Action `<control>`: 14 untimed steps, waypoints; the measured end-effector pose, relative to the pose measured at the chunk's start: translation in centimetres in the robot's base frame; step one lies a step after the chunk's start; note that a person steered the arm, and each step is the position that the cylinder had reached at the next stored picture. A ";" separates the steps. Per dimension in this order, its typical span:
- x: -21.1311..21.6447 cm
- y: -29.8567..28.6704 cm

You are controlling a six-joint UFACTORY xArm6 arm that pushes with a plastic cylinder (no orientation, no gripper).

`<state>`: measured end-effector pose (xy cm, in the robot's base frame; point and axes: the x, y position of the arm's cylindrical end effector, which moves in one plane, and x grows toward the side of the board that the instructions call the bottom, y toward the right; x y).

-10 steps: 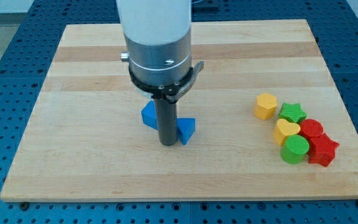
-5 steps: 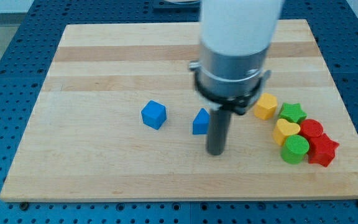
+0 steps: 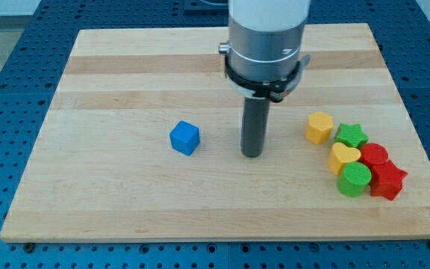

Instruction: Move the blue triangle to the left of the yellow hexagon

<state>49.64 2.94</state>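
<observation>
Since the rod (image 3: 254, 127) I carry has no jaws, you will find nothing on it to spread, press together or pinch. It is a plain stick, and my tip (image 3: 252, 155) stands down on the wooden board (image 3: 110, 75) near the middle, touching no block that you can see.

While you look for the blue triangle, note that it does not show anywhere in this view. It may sit behind the rod or under the wide arm body above it, but you cannot tell that from here, so I cannot tell you whether my tip is against it.

The yellow hexagon (image 3: 319, 127) lies to the view's right of my tip, with a bare strip of board between them. That strip is where the triangle has to end up, which would explain why my tip stands in this spot rather than among the blocks.

The blue cube (image 3: 185, 138) rests alone to the view's left of my tip, apart from it. Packed close together beside the hexagon, towards the view's bottom right, you have the green star (image 3: 351, 135), the yellow heart (image 3: 343, 157), a red block (image 3: 374, 155), the green cylinder (image 3: 354, 179) and the red star (image 3: 388, 180). A push carried too far right would, in my judgement, knock the hexagon into that group.
</observation>
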 end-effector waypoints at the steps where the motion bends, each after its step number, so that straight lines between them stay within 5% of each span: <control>1: -3.3 -2.5; 2: -7.8 -2.1; 4: -7.8 0.1; 7: 3.3 7.0; 9: 3.7 -2.3; 10: 0.6 -4.6; 12: -16.8 -1.0; 14: -17.8 1.0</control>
